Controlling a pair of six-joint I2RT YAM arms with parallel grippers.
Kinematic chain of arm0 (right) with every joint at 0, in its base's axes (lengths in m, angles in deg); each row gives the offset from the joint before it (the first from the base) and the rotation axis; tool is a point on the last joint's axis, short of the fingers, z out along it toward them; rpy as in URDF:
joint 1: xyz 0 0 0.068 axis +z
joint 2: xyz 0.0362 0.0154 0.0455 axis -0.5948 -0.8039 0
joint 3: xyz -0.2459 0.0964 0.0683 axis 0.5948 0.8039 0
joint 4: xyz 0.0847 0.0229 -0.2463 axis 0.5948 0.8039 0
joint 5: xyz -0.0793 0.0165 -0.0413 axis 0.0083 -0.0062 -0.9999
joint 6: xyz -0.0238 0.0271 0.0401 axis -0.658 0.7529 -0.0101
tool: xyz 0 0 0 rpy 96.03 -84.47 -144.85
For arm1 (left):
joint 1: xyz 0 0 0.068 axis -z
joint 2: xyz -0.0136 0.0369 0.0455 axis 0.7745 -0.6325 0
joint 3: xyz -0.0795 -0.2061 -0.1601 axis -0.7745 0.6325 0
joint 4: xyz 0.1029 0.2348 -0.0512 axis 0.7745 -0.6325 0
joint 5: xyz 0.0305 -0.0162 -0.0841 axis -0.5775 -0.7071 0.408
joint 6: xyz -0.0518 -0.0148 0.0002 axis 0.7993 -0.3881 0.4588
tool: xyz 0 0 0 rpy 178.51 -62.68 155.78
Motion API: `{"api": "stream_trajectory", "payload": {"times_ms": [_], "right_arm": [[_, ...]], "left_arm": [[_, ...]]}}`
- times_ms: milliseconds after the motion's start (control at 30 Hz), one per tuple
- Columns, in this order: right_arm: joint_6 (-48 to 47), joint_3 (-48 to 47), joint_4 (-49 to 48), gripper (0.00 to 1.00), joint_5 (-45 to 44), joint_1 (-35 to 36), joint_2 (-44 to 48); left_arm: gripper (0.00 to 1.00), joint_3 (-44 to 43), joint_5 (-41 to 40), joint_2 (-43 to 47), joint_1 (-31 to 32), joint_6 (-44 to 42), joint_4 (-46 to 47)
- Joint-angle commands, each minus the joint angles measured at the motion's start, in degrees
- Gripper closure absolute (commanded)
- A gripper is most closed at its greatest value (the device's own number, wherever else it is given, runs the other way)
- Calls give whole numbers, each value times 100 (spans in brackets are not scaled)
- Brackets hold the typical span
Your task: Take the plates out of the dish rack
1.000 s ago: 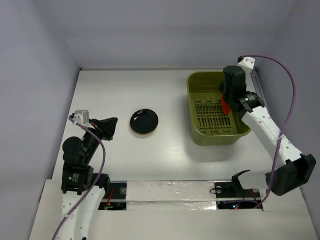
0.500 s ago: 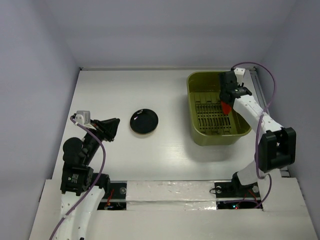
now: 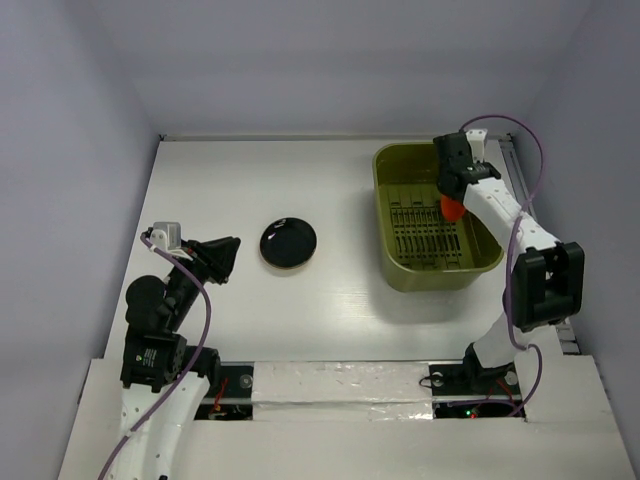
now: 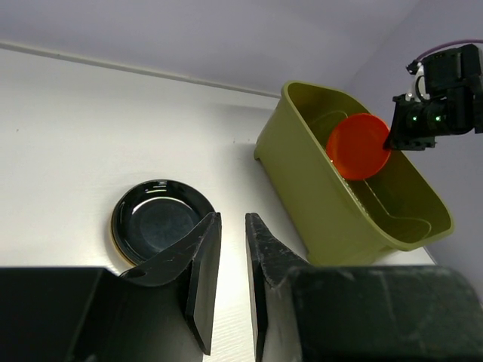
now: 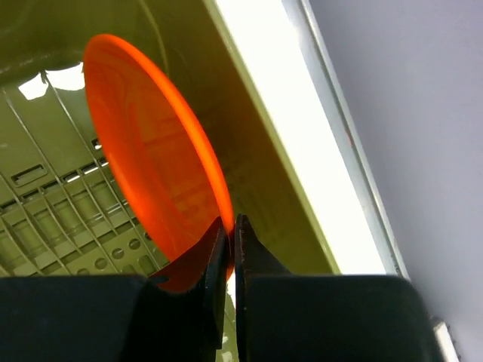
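An orange-red plate [image 5: 151, 173] stands on edge over the slotted floor of the olive-green dish rack [image 3: 395, 270], near its right wall. My right gripper [image 5: 230, 220] is shut on the plate's rim. From above, the plate [image 3: 450, 207] shows just below the right gripper [image 3: 452, 192]. In the left wrist view the plate [image 4: 358, 145] shows inside the rack [image 4: 302, 173]. A dark plate [image 3: 288, 244] lies flat on the table left of the rack. My left gripper [image 4: 232, 217] hovers near this dark plate [image 4: 155, 222], its jaws a narrow gap apart with nothing between them.
The white table ends at a back wall and at side walls on the left and right. The rack's right wall [image 5: 256, 151] stands close beside the right gripper. A metal strip [image 5: 332, 136] runs along the table's right edge.
The right gripper and the orange-red plate have shifted slightly toward the back of the rack, and the right arm has folded in closer. The left arm has barely moved.
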Motion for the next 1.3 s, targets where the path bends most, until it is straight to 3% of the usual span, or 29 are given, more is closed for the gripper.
{"api": "stream_trajectory", "payload": {"times_ms": [0, 233, 467, 633, 867, 1067, 1133, 1167, 1267], "right_arm": [[-129, -458, 194, 100, -290, -25, 517], [-129, -1223, 608, 100, -28, 553, 1290], [756, -232, -805, 100, 2175, 2223, 1775], [1531, 349, -2386, 100, 3391, 2830, 1117], [2182, 42, -3145, 100, 4015, 3183, -447], [2613, 217, -3558, 99, 4324, 3183, -879], [2666, 314, -3620, 93, 4333, 3183, -967], [2710, 332, -3594, 84, 4324, 3183, -1002], [2745, 314, -3453, 76, 4324, 3183, -1204]], "left_arm": [[83, -31, -5, 69, 30, -28, 201], [78, -22, -5, 25, 30, -19, 210], [62, -22, -40, -63, 30, -10, 201], [54, -22, -67, -159, -137, -2, 209], [47, -22, -40, -291, -304, -10, 218], [38, -13, 65, -344, -409, -19, 262], [33, -4, 92, -353, -410, -19, 271], [30, -13, 109, -370, -410, -19, 280], [26, -13, 109, -414, -462, -19, 271]]}}
